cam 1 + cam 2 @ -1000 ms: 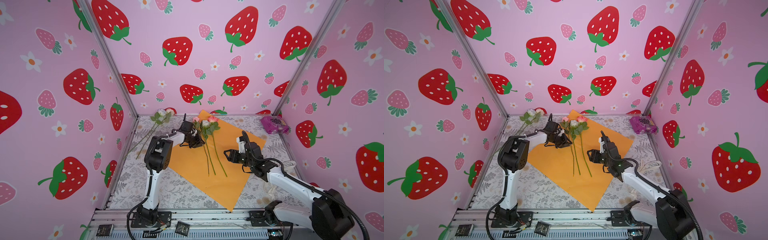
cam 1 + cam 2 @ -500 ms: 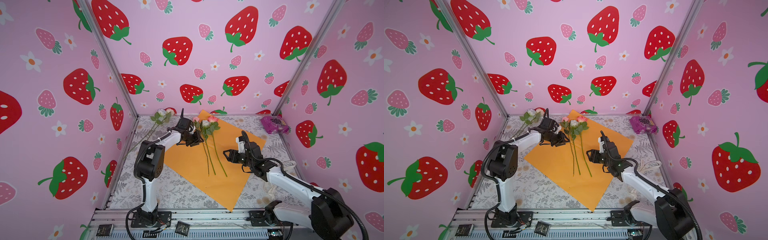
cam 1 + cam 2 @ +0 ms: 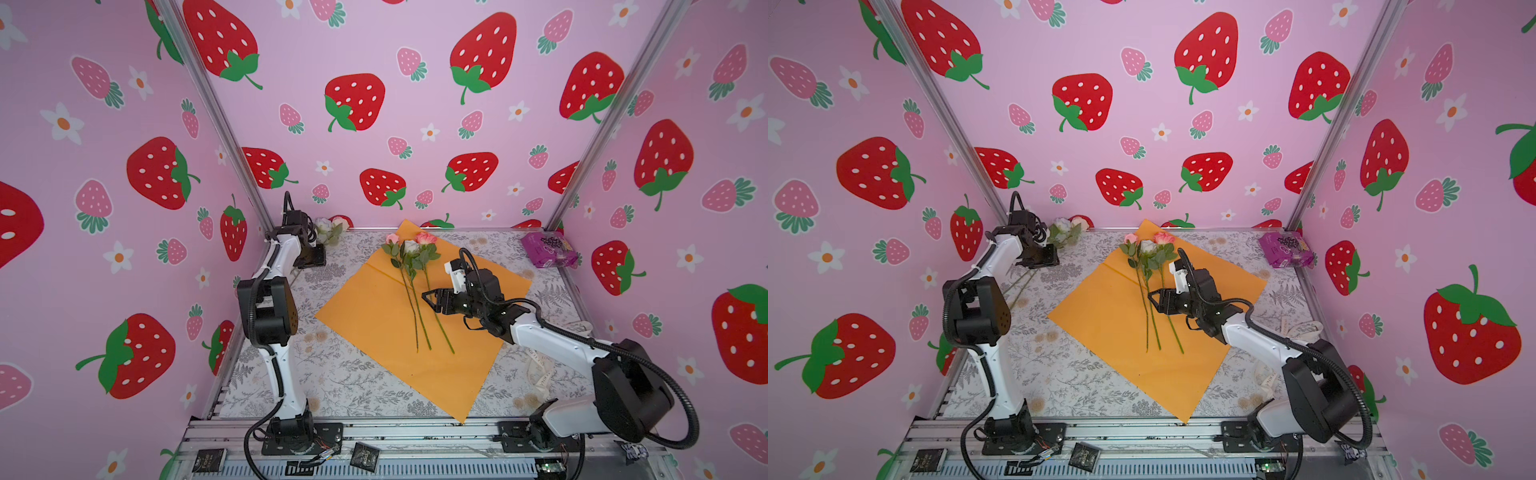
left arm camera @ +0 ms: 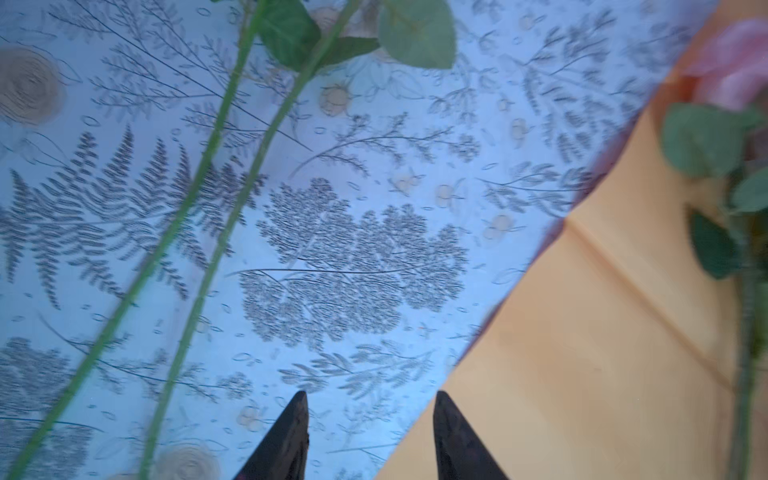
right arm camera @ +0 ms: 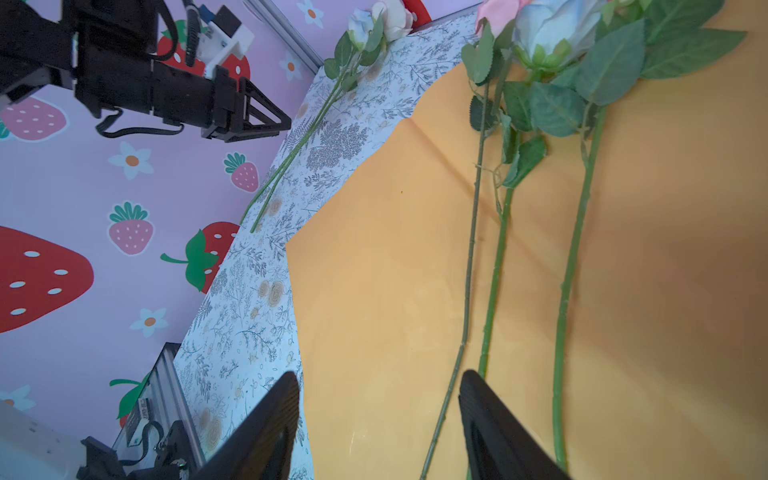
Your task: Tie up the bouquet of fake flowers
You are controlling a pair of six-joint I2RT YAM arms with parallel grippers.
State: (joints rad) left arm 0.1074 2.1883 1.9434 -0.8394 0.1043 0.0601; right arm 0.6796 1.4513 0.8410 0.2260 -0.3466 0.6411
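Three pink, peach and white artificial roses (image 3: 409, 259) lie on the flat orange wrapping paper (image 3: 365, 316) mid-table beside the right gripper (image 3: 430, 301), two white roses (image 3: 325, 225) far left by the left gripper (image 4: 370, 395), both jaw pairs apart and empty; gathering seems in hand: next, pinch a far-left stem.

— What's beneath the left gripper (image 4: 370, 401)?
— Its jaws stand apart, empty, over the edge of the orange paper (image 4: 582, 353). Two green stems (image 4: 249, 183) cross the fern-print cloth (image 4: 353, 270).
— And on the paper?
— A blurred pink rose (image 4: 735, 66).
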